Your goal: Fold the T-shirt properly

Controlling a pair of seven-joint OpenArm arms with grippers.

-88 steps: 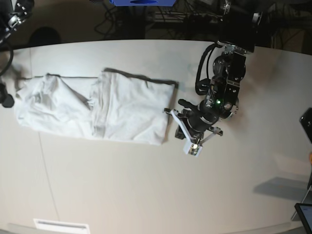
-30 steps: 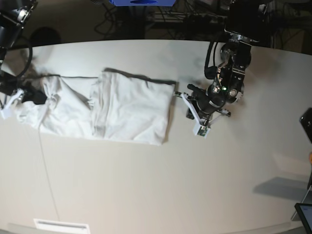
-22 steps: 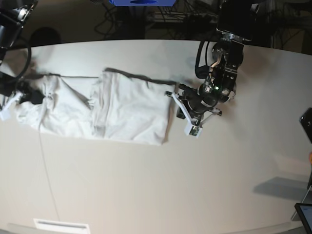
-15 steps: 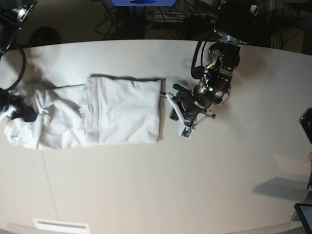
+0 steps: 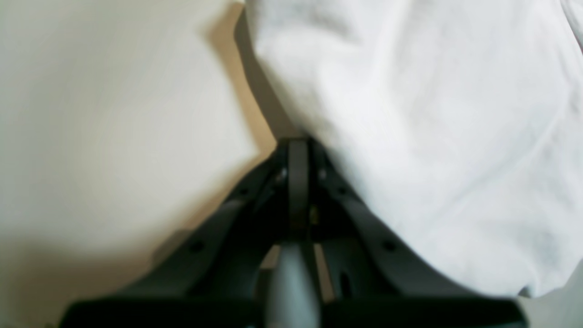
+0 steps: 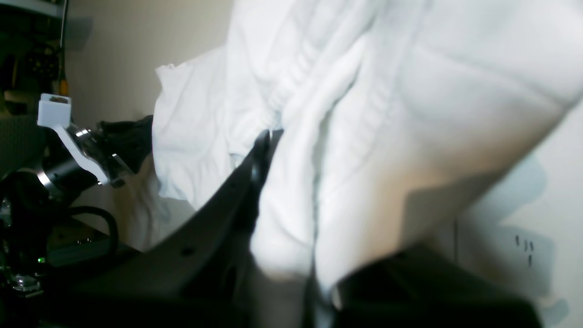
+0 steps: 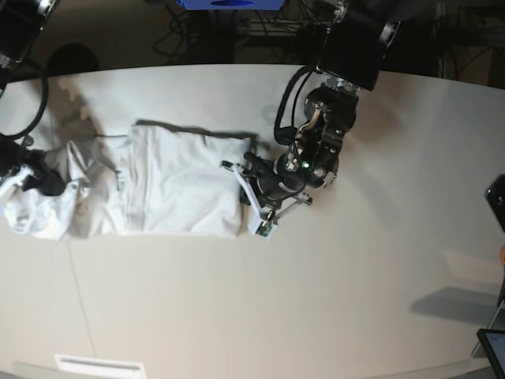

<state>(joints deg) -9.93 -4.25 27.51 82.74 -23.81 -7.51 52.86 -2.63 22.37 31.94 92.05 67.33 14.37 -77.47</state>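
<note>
- The T-shirt is lying partly folded across the left half of the tabletop, with a flat rectangular section toward the centre and a bunched section at the left end.
- The left tool is sitting at the right edge of the flat section (on the base view's right, as this arm is mounted there). Its jaws are standing fully together; the left wrist view shows the fingers meeting in one dark line, with cloth draping just beside them. Whether any fabric is being pinched there cannot be told.
- The right tool is sitting at the bunched left end of the garment. In the right wrist view the cloth is gathering in ridged folds over the nearly closed jaws and spilling down between the dark fingers, so this tool is gripping the T-shirt.
- The right wrist view is also showing the other arm in the background at left.
</note>
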